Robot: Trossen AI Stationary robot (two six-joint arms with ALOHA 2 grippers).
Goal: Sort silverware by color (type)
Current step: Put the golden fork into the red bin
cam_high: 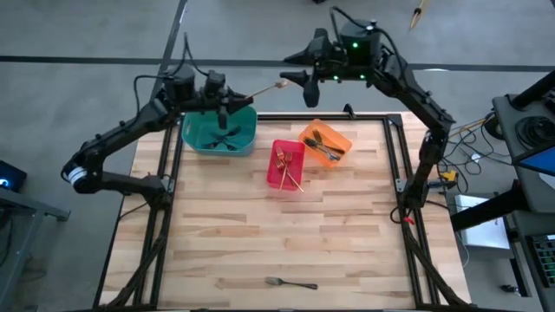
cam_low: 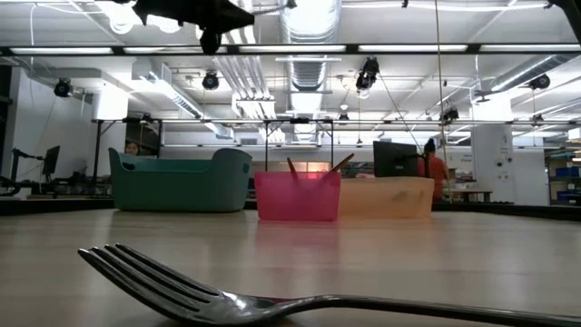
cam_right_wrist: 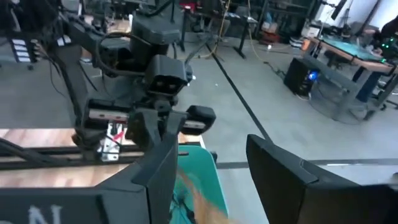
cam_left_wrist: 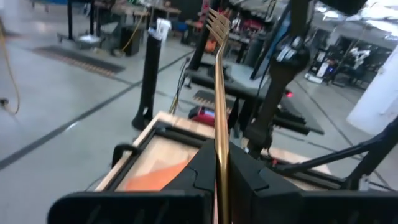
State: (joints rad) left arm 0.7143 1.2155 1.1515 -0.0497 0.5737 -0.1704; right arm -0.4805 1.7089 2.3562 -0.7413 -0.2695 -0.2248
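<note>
Now | wooden table (cam_high: 260, 243): silver fork (cam_high: 290, 282) | industrial hall behind

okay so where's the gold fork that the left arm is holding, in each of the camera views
High view: the gold fork juts from the left gripper, above the teal bin, toward the right gripper.
Low view: not in it.
Left wrist view: the fork rises between the shut fingers.
Right wrist view: a blurred gold streak over the teal bin, likely the fork.
Shared landmark: the teal bin.
</note>
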